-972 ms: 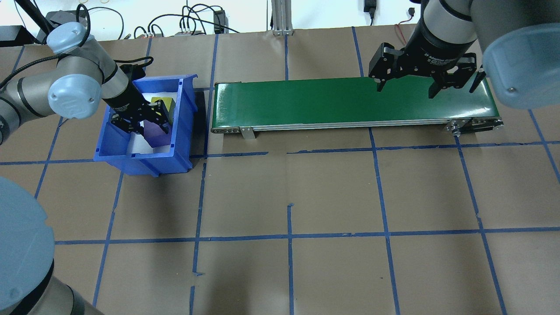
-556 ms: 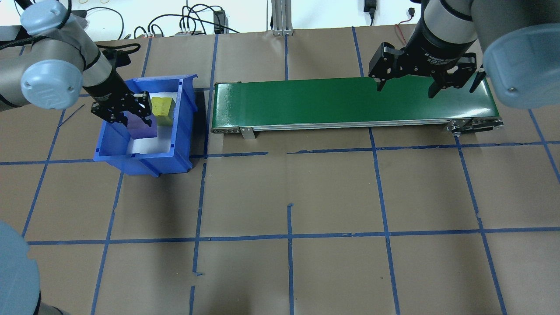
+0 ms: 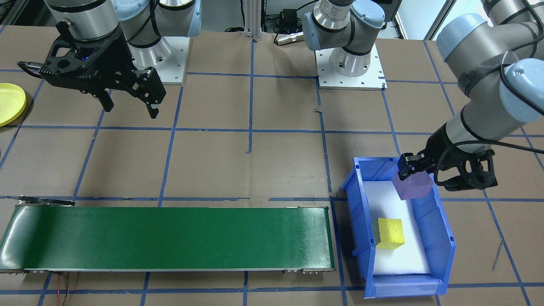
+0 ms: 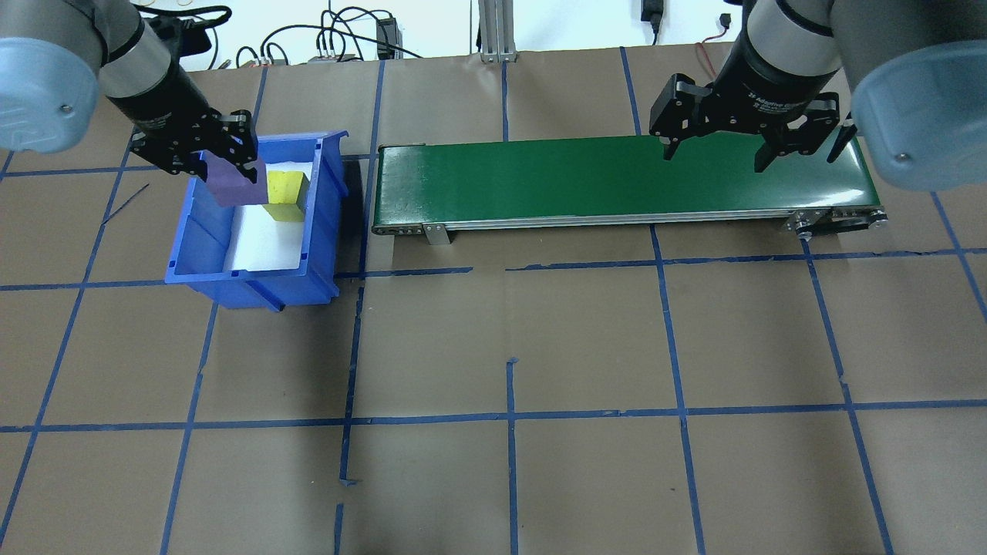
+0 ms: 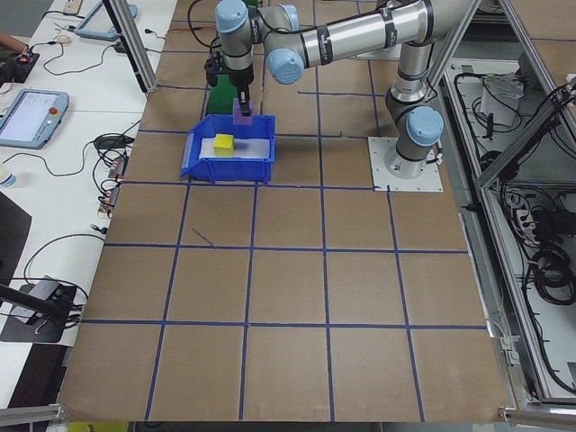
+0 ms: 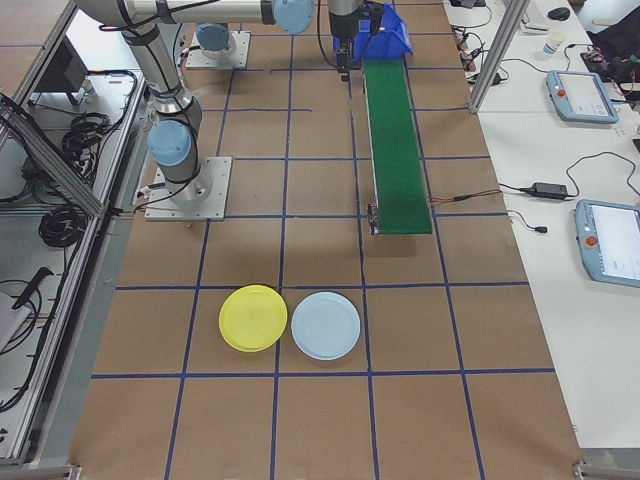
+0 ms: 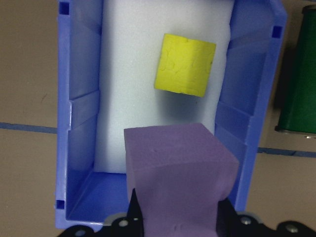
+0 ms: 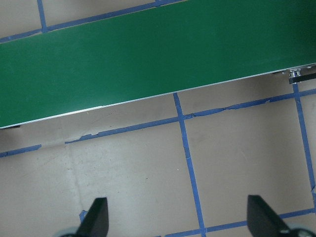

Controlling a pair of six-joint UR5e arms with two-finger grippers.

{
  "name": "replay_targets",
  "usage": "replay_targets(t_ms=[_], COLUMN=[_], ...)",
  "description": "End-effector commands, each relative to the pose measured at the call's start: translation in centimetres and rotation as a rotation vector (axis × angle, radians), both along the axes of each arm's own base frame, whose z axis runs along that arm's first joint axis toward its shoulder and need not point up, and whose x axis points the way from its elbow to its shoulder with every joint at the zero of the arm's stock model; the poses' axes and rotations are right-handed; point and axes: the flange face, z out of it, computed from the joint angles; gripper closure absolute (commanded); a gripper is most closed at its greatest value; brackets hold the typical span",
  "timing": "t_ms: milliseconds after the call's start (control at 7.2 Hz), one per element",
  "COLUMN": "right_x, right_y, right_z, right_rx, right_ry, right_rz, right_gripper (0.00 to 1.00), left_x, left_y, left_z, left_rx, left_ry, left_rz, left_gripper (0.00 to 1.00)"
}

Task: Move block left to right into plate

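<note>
My left gripper (image 4: pixel 224 163) is shut on a purple foam block (image 4: pixel 230 182), held well above the blue bin (image 4: pixel 250 290). The left wrist view shows the purple block (image 7: pixel 177 168) clamped between the jaws, over the bin's white floor. A yellow block (image 4: pixel 285 188) lies loose inside the bin. My right gripper (image 4: pixel 715 158) hangs open and empty over the table in front of the green conveyor (image 4: pixel 586 181). The yellow plate (image 6: pixel 253 318) rests on the table beyond the conveyor's right end, and its edge shows as the plate (image 3: pixel 9 104) in the front view.
A pale blue plate (image 6: pixel 325 325) sits beside the yellow one. The conveyor runs from next to the bin toward the right gripper. Cables and controller boxes line the table's far edge. Brown paper with blue tape lines covers the table.
The left gripper has risen out of the bin with the purple block, almost straight up. The yellow block stayed on the bin floor. The right arm has not moved.
</note>
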Motion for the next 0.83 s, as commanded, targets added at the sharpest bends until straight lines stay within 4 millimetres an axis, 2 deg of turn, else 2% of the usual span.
replay_targets(t_ms=[0,417,556,694], right_x=[-0.2,-0.3,-0.9,-1.5], right_y=[-0.1,-0.1,-0.3,-0.4], right_z=[-0.1,-0.1,-0.1,-0.1], right_rx=[0.003,0.001,0.001,0.003], right_ry=[0.002,0.003,0.006,0.006], right_rz=[-0.004,-0.006,-0.018,-0.031], right_gripper=[0.0,0.0,0.0,0.0], left_x=[-8.1,-10.8,-10.9,-10.8], left_y=[0.4,-3.0,-2.9,-2.7], left_z=[0.4,-4.2,-4.6,-5.8], left_rx=[-0.064,-0.119,-0.112,-0.087], left_ry=[0.002,0.052,0.052,0.052], left_rz=[-0.06,-0.084,-0.094,-0.094], left_gripper=[0.87,0.87,0.87,0.87])
